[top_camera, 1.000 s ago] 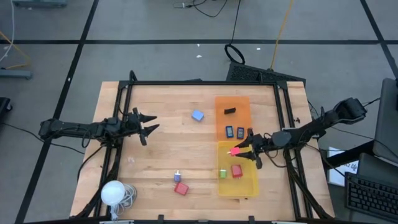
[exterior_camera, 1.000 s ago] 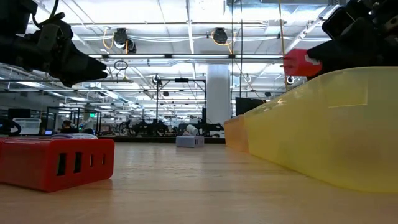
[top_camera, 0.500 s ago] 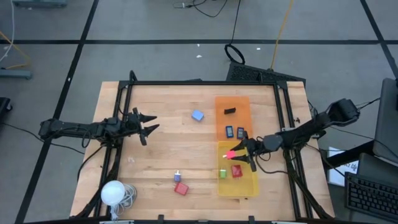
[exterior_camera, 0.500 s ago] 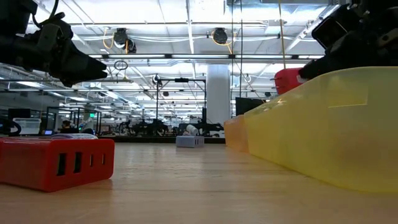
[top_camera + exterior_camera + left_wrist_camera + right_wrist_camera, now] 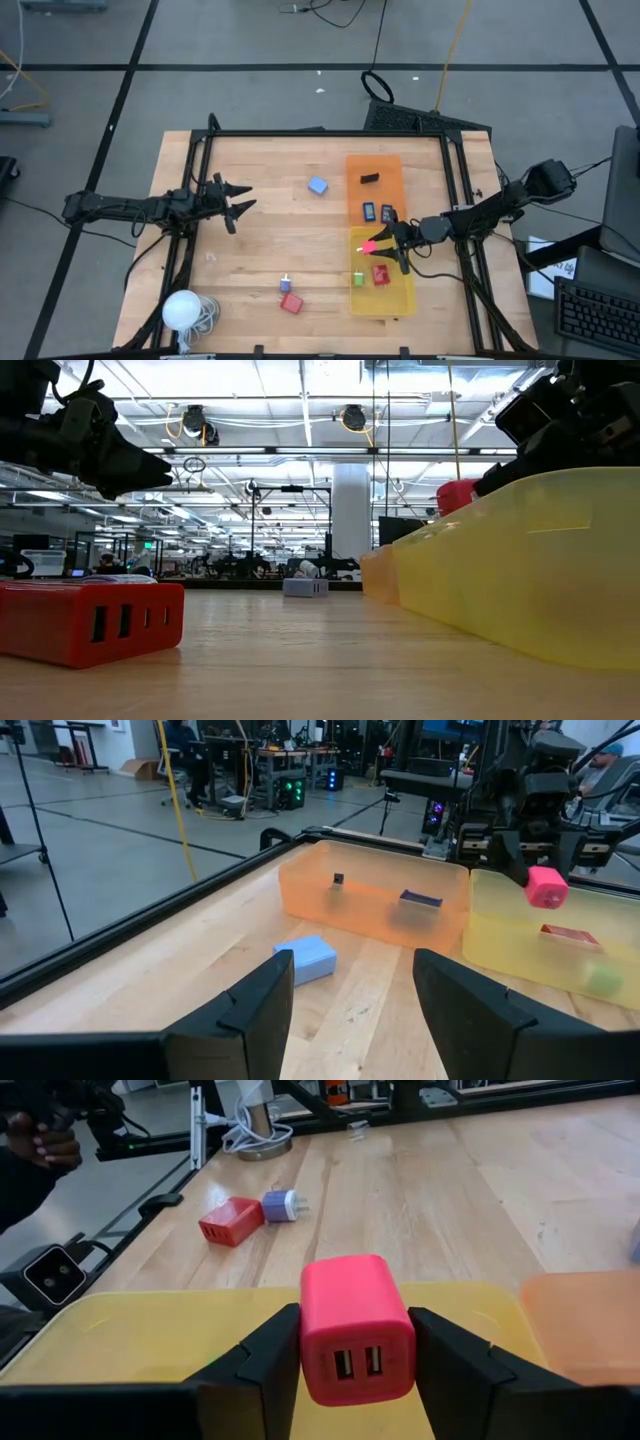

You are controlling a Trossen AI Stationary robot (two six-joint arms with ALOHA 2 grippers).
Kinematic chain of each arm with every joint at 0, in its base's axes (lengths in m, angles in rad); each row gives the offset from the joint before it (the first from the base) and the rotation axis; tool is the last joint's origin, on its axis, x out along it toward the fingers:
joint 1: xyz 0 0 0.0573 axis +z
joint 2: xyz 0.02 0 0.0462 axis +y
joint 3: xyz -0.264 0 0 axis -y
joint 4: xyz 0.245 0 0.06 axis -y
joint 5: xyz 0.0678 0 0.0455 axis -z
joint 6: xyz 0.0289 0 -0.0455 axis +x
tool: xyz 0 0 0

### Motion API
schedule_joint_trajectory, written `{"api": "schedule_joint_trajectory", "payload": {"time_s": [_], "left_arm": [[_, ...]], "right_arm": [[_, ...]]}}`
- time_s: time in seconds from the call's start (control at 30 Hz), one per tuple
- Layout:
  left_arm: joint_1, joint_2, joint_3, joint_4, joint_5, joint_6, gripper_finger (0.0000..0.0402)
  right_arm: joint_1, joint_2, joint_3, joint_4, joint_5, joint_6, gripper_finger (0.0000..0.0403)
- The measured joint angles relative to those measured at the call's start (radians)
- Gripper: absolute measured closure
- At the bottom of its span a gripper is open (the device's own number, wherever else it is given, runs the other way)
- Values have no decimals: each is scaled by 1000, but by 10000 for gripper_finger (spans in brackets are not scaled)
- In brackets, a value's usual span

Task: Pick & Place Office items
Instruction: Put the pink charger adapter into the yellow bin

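Fingers [image 5: 250, 1370] of right arm clamp pink charger [image 5: 355, 1327] above yellow tray [image 5: 404, 296]; left fingers [image 5: 255, 1010] apart, empty, short of light-blue block [image 5: 318, 185].

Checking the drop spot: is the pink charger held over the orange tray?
No, the right gripper holds the pink charger over the yellow tray.

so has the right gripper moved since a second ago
Yes. In the high view the right gripper, shut on the pink charger, has shifted left, farther in over the yellow tray.
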Motion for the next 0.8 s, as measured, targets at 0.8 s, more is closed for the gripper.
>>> {"api": "schedule_joint_trajectory", "payload": {"time_s": [0.8], "left_arm": [[0,0,0,0,0,0,192]], "right_arm": [[0,0,0,0,0,0,246]]}}
